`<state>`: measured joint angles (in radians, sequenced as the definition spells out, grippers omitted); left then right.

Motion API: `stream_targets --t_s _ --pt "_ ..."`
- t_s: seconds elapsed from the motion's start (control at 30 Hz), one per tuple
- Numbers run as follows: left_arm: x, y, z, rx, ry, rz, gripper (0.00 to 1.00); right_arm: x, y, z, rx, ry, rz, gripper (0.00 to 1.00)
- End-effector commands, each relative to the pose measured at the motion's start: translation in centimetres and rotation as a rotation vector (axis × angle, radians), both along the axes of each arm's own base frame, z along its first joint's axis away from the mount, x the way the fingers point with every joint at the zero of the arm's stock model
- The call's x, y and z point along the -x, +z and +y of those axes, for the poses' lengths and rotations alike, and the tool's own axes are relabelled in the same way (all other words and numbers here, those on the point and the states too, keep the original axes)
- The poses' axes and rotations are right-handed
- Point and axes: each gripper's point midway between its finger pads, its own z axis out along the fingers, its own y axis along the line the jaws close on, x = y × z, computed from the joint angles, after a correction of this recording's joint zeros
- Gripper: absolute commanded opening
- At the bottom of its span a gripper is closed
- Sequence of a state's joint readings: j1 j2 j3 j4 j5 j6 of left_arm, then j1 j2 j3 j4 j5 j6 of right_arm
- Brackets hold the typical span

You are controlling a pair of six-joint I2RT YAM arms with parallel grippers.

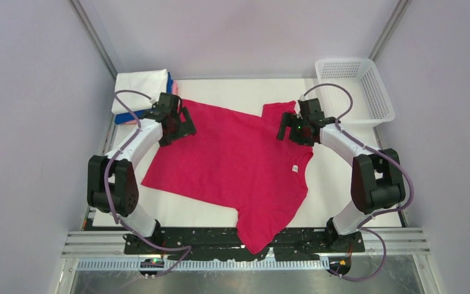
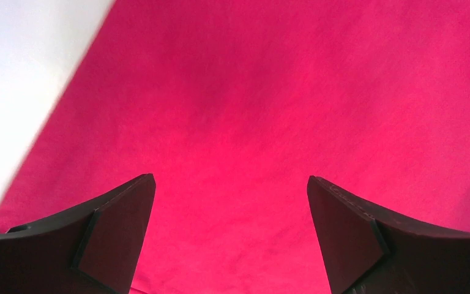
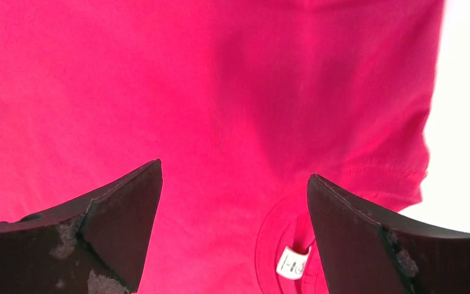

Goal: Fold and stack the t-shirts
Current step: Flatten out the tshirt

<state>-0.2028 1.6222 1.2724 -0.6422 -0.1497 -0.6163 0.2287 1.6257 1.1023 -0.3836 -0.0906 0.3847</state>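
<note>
You get bright, even light, soft shadows; in wrist views the white table (image 3: 465,92) blows out, magenta shirt (image 2: 281,92) edges blur.

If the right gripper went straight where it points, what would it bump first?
Probably the spread magenta-red cloth t-shirt, near its small white neck label; the open right gripper points down at it.

Robotics lab cell, plain grey walls (image 1: 30,92), aluminium frame rails (image 1: 245,243), white tabletop (image 1: 245,92), bolted arms (image 1: 134,142)

High rear view down over the whole table (image 1: 245,92); both wrist views close above its magenta-red t-shirt (image 1: 232,160).
</note>
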Motion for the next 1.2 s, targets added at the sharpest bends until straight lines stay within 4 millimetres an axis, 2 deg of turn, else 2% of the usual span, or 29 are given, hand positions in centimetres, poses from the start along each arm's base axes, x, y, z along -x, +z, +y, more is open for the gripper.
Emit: stream_targets --t_s 0.0,0.2,0.47,0.63,0.77,0.87,0.9,0.93,1.17 --pt "0.5 0.1 -2.0 0.120 -0.034 -0.067 1.00 1.4 0.1 0.1 -0.006 -0.022 -0.005 0.95" --pt "2.0 -2.9 -2.4 0.145 -0.034 -0.005 1.00 1.3 -2.7 0.1 0.021 -0.002 0.068 0.95" --pt "2.0 -5.8 -3.9 0.216 -0.041 0.079 1.00 -1.1 -5.7 -1.7 0.073 -0.054 0.154 0.96" --pt "2.5 -6.9 -4.2 0.234 -0.043 0.100 1.00 -2.5 -6.6 -3.1 0.091 -0.099 0.193 0.96" --pt "3.5 -7.8 -4.6 0.271 -0.033 0.121 1.00 -4.4 -6.3 -4.2 0.114 -0.122 0.196 0.95" --pt "4.0 -7.8 -5.2 0.314 -0.035 0.118 0.99 -6.3 -6.4 -4.6 0.126 -0.119 0.212 0.95" --pt "4.2 -7.7 -5.3 0.320 -0.034 0.115 1.00 -6.3 -7.2 -4.8 0.136 -0.117 0.245 0.95" --pt "4.2 -7.5 -5.3 0.325 -0.031 0.107 1.00 -7.5 -6.4 -4.8 0.133 -0.116 0.219 0.96" --pt "4.5 -6.0 -4.9 0.317 -0.027 0.053 1.00 -12.1 -5.8 -4.5 0.129 -0.057 0.196 0.96"
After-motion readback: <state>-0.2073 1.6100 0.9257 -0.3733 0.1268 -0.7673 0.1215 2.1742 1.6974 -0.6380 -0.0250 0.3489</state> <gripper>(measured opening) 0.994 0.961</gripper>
